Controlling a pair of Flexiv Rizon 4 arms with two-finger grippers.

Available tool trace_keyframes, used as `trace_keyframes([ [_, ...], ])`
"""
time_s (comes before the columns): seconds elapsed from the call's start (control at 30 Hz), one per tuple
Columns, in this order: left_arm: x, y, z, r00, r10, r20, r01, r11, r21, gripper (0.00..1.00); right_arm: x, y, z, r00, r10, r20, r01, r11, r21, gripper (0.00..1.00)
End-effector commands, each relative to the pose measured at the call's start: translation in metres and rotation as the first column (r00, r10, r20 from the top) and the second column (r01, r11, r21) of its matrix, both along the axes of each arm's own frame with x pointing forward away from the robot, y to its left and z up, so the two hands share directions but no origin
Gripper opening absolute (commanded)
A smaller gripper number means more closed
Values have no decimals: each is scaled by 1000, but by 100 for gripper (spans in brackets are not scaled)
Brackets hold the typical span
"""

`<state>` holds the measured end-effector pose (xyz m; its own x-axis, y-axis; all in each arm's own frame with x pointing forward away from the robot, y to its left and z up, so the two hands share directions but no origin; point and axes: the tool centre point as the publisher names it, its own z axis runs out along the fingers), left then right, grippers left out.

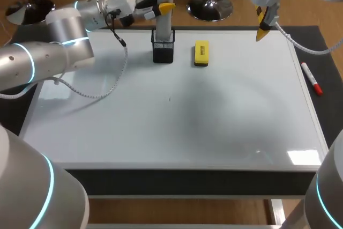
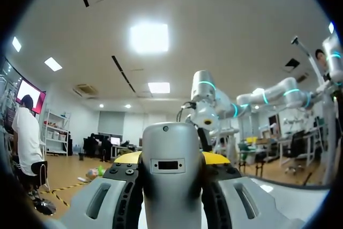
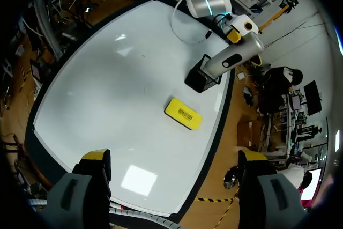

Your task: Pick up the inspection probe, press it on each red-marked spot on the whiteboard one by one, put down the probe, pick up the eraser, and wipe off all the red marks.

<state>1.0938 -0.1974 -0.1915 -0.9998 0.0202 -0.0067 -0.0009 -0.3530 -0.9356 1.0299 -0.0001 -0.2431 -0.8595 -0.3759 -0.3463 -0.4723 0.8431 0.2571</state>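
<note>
Marker (image 1: 311, 79) only in head view; left claw (image 2: 171, 157) clamps probe (image 2: 168, 186).

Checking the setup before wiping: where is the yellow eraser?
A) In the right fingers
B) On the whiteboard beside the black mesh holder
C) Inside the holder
B: the eraser lies flat on the whiteboard, beside but apart from the black mesh holder, untouched.

The whiteboard (image 1: 177, 116) is smooth and glossy, with ceiling light glaring off it toward five o'clock. At its twelve o'clock edge the holder (image 1: 163, 49) is black wire mesh, the inspection probe (image 1: 164, 12) has a satin grey shell, and the eraser (image 1: 201, 53) has a smooth yellow plastic back.
</note>
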Motion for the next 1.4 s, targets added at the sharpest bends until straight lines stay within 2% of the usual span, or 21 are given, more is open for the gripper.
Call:
trace_keyframes([
  [0.03, 8, 0, -7, 1000, -18, 7, 18, 1000, -2, 0, 0, 0, 1, 1000, 1, -1, -1, 1000, -4, 100],
  [0.97, 12, -3, -45, 1000, 19, -16, -19, 1000, -19, 0, 0, 0, 1, 1000, 1, -1, -1, 1000, -4, 100],
  [1.4, 12, -5, -55, 999, 22, -34, -22, 1000, 6, 0, 0, 0, 1, 1000, 1, -1, -1, 1000, -4, 100],
])
